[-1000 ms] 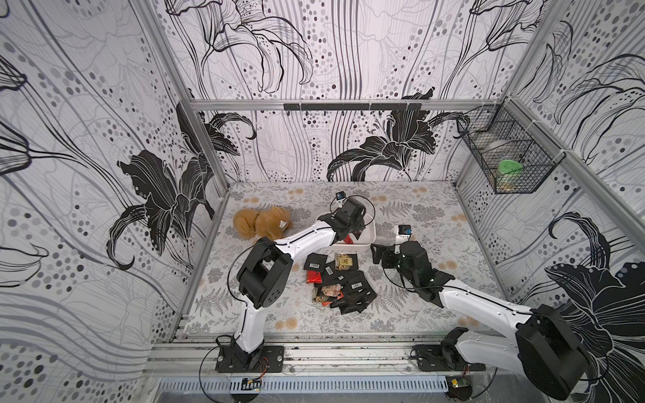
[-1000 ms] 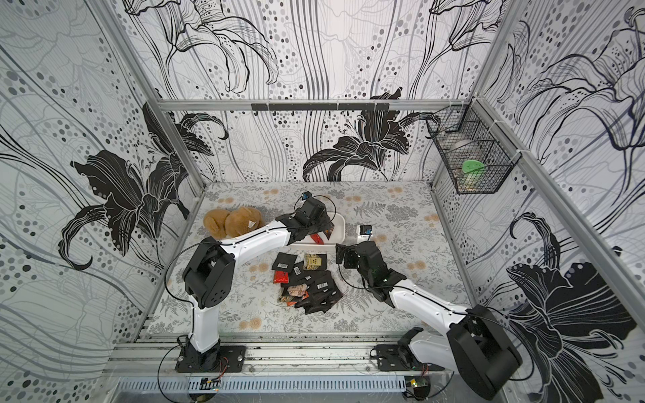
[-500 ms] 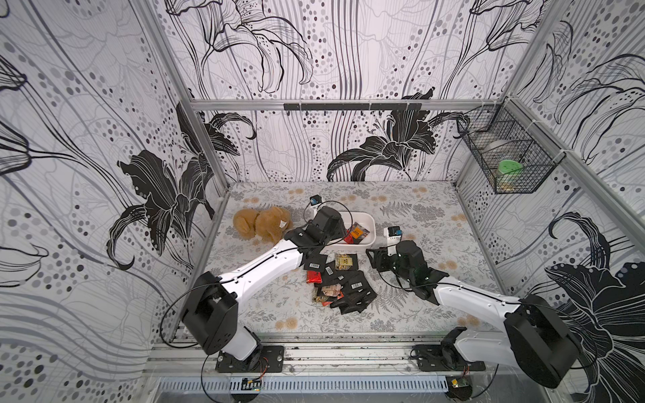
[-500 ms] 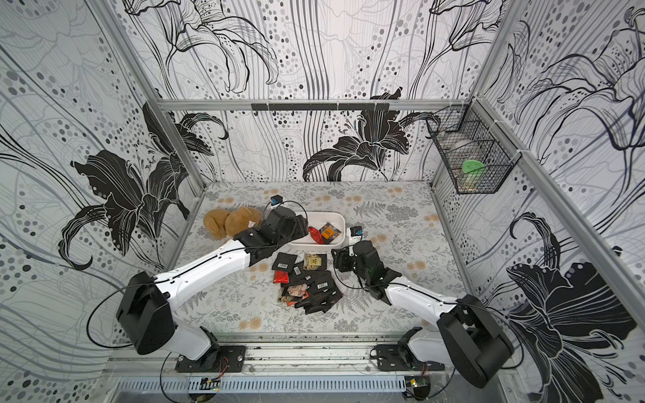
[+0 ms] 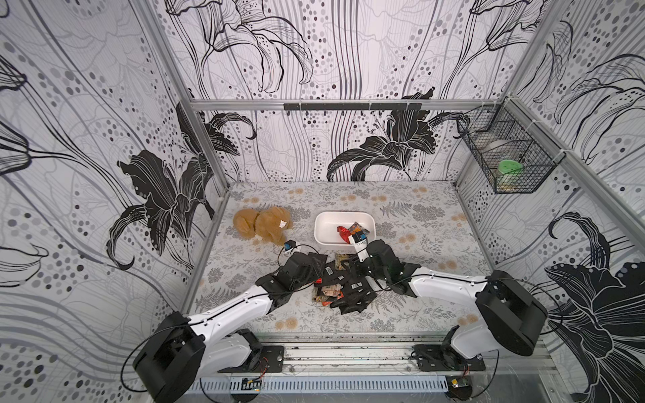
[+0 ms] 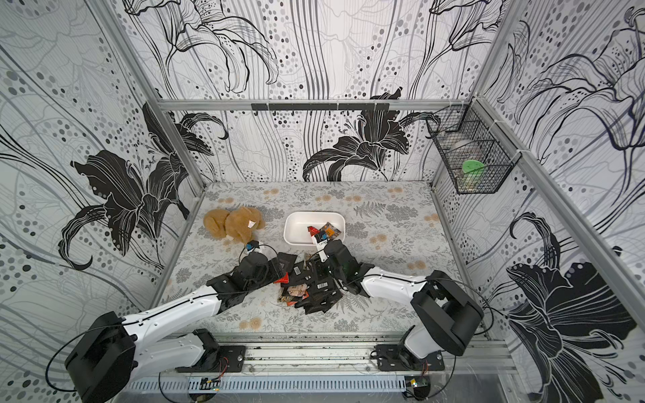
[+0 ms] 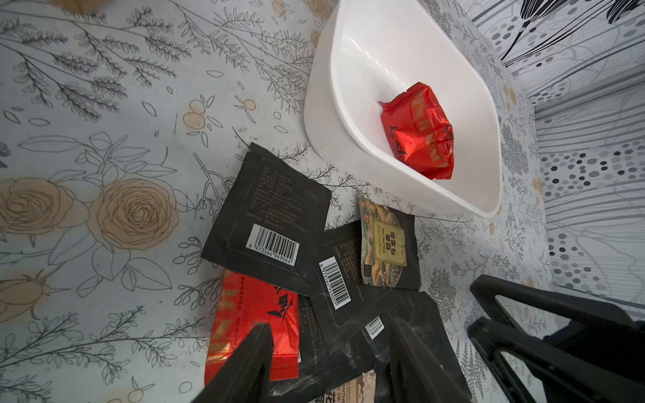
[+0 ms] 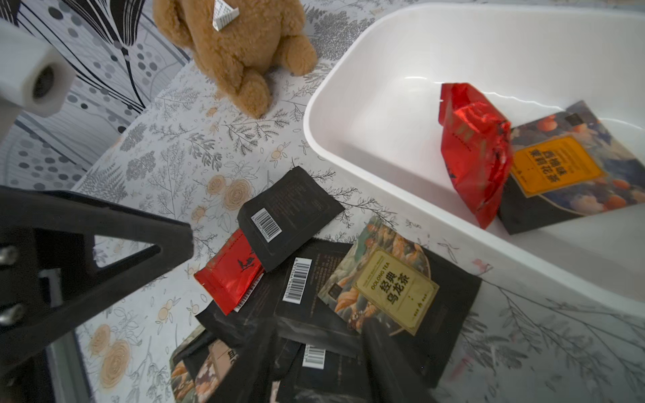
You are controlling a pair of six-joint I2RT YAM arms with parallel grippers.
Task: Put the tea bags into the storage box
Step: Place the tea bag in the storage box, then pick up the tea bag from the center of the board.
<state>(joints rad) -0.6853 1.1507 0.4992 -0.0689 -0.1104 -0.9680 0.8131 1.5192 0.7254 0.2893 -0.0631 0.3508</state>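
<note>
My left end effector (image 7: pixel 328 324) stands wide over the tea bags (image 7: pixel 272 226), right end effector (image 8: pixel 319 324) narrower (grip, I cannot tell); crowded arms may collide, overlapped bags drag along

Glossy smooth white plastic for the storage box (image 8: pixel 377 115). Matt black film on most tea bags (image 7: pixel 268 216), crinkled shiny red foil on a few. Fuzzy brown cloth on the plush toy (image 8: pixel 241 45). Smooth printed covering on the desk (image 7: pixel 87 104).
</note>
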